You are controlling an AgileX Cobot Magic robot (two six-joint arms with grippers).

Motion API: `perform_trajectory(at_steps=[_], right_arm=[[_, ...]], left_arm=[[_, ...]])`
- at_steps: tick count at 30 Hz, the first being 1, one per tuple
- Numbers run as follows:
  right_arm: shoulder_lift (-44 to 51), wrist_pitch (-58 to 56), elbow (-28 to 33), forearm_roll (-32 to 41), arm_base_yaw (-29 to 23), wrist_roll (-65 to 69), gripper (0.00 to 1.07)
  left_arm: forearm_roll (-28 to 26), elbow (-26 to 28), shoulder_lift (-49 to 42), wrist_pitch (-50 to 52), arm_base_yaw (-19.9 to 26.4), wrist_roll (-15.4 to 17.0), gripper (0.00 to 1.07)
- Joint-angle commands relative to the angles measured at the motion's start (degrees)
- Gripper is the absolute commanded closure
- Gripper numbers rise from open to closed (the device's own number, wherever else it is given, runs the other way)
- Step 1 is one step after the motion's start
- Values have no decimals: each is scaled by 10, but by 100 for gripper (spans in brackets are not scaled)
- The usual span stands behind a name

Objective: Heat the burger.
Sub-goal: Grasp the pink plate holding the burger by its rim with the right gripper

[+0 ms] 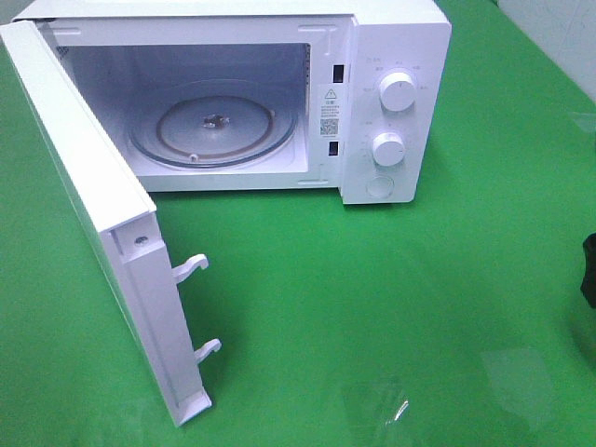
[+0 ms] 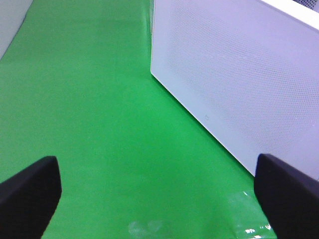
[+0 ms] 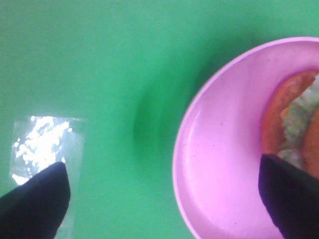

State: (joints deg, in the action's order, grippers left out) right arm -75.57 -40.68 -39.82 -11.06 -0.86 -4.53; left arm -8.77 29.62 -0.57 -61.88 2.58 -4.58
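Well, one microwave [image 1: 391,47] is standing open, two knobs [image 1: 399,93] showing; one burger [image 3: 291,124] is lying on one plate [image 3: 219,164]; left gripper [image 2: 157,172] and right gripper [image 3: 162,169] are both gaping, empty.

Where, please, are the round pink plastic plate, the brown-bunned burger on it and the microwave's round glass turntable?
round pink plastic plate [image 3: 219,149]: right wrist view, bare inner surface.
brown-bunned burger [image 3: 275,114]: right wrist view, edge of its bun.
round glass turntable [image 1: 247,142]: exterior high view, glass beside its central hub.
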Motion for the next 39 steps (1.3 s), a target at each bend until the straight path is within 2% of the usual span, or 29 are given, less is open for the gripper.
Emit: perform_trajectory(at_steps=[1, 7, 28, 34, 39], right_arm=[[2, 30, 0, -14, 25, -9, 9], [-3, 29, 1, -6, 28, -10, 11], [-144, 69, 13, -19, 28, -10, 19], [-166, 78, 13, -18, 69, -10, 22], [-172, 88, 13, -18, 76, -10, 23]], left_arm=[[-2, -1, -6, 7, -2, -1, 6], [-2, -1, -6, 7, -2, -1, 6], [-2, -1, -6, 7, -2, -1, 6], [-2, -1, -6, 7, -2, -1, 6], [-2, -1, -6, 7, -2, -1, 6]])
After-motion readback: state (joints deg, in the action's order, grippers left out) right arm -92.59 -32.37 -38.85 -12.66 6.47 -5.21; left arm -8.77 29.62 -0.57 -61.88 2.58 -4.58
